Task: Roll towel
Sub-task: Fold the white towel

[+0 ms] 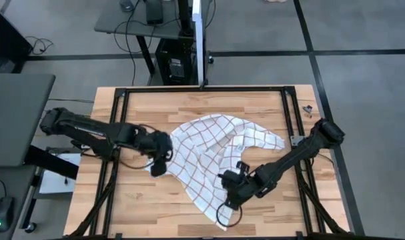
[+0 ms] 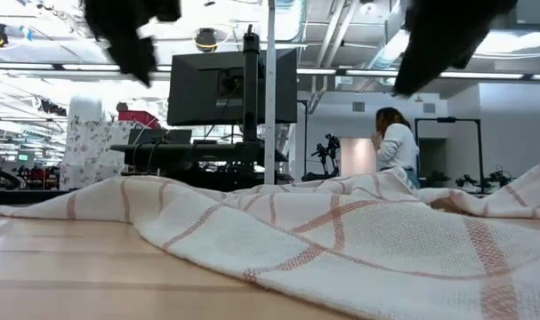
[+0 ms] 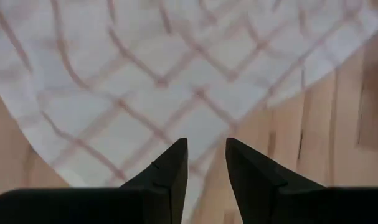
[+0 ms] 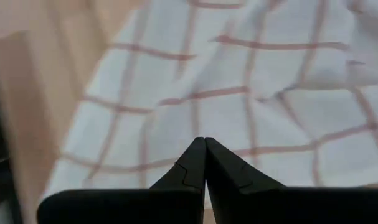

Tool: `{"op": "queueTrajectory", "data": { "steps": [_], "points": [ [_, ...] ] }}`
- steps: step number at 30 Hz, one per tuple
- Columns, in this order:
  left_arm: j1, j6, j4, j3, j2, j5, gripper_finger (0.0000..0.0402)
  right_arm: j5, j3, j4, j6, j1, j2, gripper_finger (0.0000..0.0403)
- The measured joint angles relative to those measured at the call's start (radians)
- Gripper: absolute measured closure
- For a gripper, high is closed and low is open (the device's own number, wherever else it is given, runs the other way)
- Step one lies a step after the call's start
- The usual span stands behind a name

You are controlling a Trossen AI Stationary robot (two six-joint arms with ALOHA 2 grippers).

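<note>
The towel (image 1: pixel 212 150) is white with a grid of red-brown lines. It lies crumpled and partly spread on the middle of the wooden table (image 1: pixel 142 200), with low folds showing across the low view (image 2: pixel 341 240). My left gripper (image 1: pixel 159 165) hangs above the towel's left edge. In its wrist view (image 3: pixel 205 142) the fingers stand open with nothing between them, and the towel (image 3: pixel 145 74) lies below. My right gripper (image 1: pixel 229 188) hangs above the towel's near part. Its fingers (image 4: pixel 204 139) are shut on nothing, clear of the towel (image 4: pixel 238 81).
Black frame rails (image 1: pixel 115 133) run along the table's left, right and far sides. A small dark object (image 1: pixel 307 108) lies at the far right corner. Bare wood shows near the front edge. A person (image 2: pixel 396 142) stands in the room behind a monitor stand (image 2: pixel 252 98).
</note>
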Motion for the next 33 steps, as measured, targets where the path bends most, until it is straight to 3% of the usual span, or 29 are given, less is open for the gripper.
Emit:
{"op": "queueTrajectory", "data": {
  "steps": [3, 9, 13, 16, 21, 28, 33],
  "points": [
    [-0.013, -0.041, 0.061, -0.089, 0.011, -0.013, 0.0309, -0.001, -0.025, -0.028, 0.061, -0.052, 0.001, 0.0403],
    [0.018, -0.137, 0.481, -0.306, 0.086, -0.016, 0.0309, -0.003, -0.061, -0.035, 0.104, -0.241, -0.017, 0.0403],
    [0.034, -0.199, 0.622, -0.393, 0.167, -0.014, 0.0309, -0.116, -0.133, 0.090, 0.028, -0.393, -0.006, 0.0403],
    [0.013, -0.232, 0.645, -0.413, 0.222, 0.033, 0.0309, -0.177, -0.187, 0.169, -0.020, -0.493, -0.005, 0.0403],
    [-0.109, -0.371, 0.654, -0.439, 0.245, 0.087, 0.0309, -0.186, -0.238, 0.165, -0.086, -0.613, -0.005, 0.0403],
    [-0.340, -0.676, 0.771, -0.444, 0.246, 0.077, 0.0309, -0.201, -0.281, 0.180, -0.162, -0.748, 0.045, 0.0403],
    [-0.406, -0.762, 0.739, -0.427, 0.226, 0.092, 0.0309, -0.208, -0.249, 0.171, -0.293, -0.817, 0.026, 0.0403]
  ]
}}
